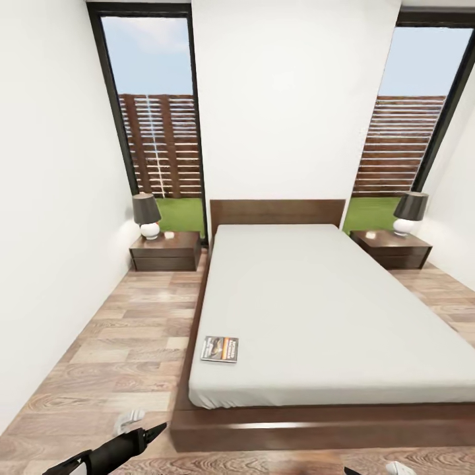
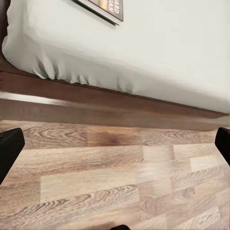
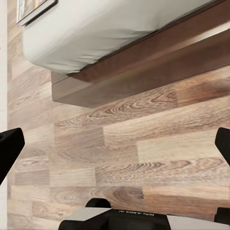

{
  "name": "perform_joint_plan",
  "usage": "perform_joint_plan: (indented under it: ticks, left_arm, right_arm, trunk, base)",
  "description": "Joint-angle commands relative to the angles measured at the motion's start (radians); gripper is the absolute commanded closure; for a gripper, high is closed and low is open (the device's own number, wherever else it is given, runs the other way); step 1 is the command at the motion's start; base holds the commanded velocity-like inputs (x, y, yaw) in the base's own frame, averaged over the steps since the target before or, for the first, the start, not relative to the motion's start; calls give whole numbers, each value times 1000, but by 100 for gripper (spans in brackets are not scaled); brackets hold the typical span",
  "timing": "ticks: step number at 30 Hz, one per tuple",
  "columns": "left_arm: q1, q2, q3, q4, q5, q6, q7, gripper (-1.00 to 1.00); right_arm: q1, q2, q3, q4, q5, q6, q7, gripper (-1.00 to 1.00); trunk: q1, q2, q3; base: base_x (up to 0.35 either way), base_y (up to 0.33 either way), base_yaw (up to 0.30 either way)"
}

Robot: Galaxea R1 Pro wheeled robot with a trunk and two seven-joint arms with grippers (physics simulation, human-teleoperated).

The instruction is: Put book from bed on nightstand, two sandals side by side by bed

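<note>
- We're parked at the foot of the bed (image 1: 330,310), looking up its length in the bedroom toward the headboard (image 1: 277,212) at 12 o'clock.
- The book (image 1: 220,349) lies flat on the grey mattress, down near the foot corner at about 7 o'clock of the bed, close to the mattress edge on that side. In the left wrist view we catch just a corner of it (image 2: 103,7) above the wrinkled sheet edge.
- Two nightstands: one at roughly 10 o'clock (image 1: 166,251) and one at 2 o'clock (image 1: 392,249), each just beside the headboard end and each carrying a lamp, the first (image 1: 146,215) and the second (image 1: 409,213), both with a dark shade on a white base.
- Our left arm (image 1: 109,452) pokes in at about 7 o'clock of the head view, low over the wood floor (image 1: 119,343), stretched out and angled toward the bed frame. It's well short of the book.
- Left gripper (image 2: 115,143): the dark fingers (image 2: 9,148) sit at opposite edges of the wrist picture, so spread wide, nothing between them but floor planks.
- Right gripper (image 3: 115,148): same deal, fingers (image 3: 9,151) far apart, holding nothing, pointed down at the floor by the bed frame's corner.
- The small pale thing (image 1: 128,420) at 7 o'clock is part of our own left arm.
</note>
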Motion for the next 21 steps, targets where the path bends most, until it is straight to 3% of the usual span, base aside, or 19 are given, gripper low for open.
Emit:
perform_joint_plan:
  ticks: [1,14,21]
  left_arm:
    - [-1,0,-4,1,2,-5,-2,-100]
    - [-1,0,-4,1,2,-5,-2,-100]
    - [-1,0,-3,1,2,-5,-2,-100]
  right_arm:
    - [-1,0,9,1,-6,-4,3,-100]
    - [-1,0,9,1,-6,-4,3,-100]
    - [-1,0,9,1,-6,-4,3,-100]
  trunk:
    - [-4,6,1]
    - [-50,90,39]
    - [-57,104,45]
  base:
    - [0,0,180]
    - [0,0,256]
    - [0,0,58]
